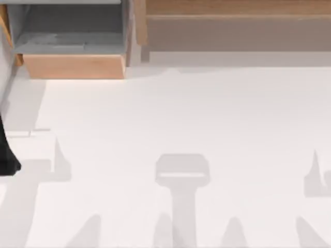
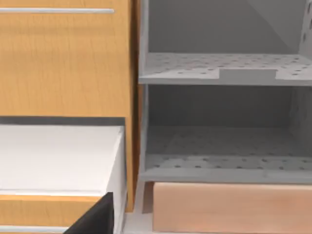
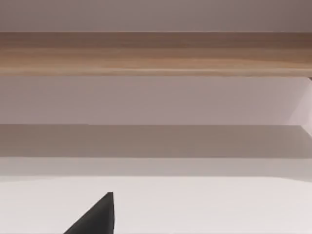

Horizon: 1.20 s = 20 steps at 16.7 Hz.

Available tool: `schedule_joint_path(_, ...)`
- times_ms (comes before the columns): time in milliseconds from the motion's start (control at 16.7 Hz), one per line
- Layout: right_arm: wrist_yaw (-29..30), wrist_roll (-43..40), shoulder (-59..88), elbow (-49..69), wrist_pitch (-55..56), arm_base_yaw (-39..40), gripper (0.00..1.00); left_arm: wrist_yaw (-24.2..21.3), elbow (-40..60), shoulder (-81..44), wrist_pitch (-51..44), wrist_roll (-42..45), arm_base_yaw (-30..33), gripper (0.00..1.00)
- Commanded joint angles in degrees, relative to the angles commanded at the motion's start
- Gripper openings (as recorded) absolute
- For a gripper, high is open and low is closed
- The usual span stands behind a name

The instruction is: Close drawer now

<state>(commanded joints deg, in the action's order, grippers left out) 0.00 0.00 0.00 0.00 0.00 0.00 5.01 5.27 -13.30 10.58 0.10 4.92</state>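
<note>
**Drawer stands open at the top left**

In the top view we see a grey shelf unit at about 11 o'clock on the table, near the far left corner. The drawer to its left, barely in view, is pulled out. The shelf unit's light orange-tan base panel faces us, and behind the panel the grey floor and grey walls are open to the camera. To the right of the shelf unit, from 12 to 2 o'clock, the ledge runs along the far edge, with a wooden top and a brownish-grey face. The shelf unit and the ledge are just beside each other, with a narrow wooden post between them.

Our left arm is at 9 o'clock, a dark shape at the left border of the top view, well apart from the shelf unit. We cannot tell if its gripper is wide or narrow.

In the left wrist view the open drawer is at the lower left and the shelf unit is close in front of the camera, with its tan panel below and a grey dotted floor behind it. Above it a grey shelf with the same dots crosses the cabinet. Beside it stands an orange wooden panel. One dark finger shows at the lower border.

In the right wrist view one dark finger shows too, and the ledge lies far ahead. We cannot tell the state of the right gripper.
</note>
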Motion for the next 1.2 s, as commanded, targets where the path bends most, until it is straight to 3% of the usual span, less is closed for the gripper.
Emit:
schedule_joint_path(600,0.00,0.00,0.00,0.00,0.00,0.00,1.00,11.44,11.64,-38.48,24.24,0.45,11.90,1.00)
schedule_joint_path(1200,0.00,0.00,0.00,0.00,0.00,0.00,1.00,11.50,12.40,-42.82,27.42,2.40,11.57,1.00)
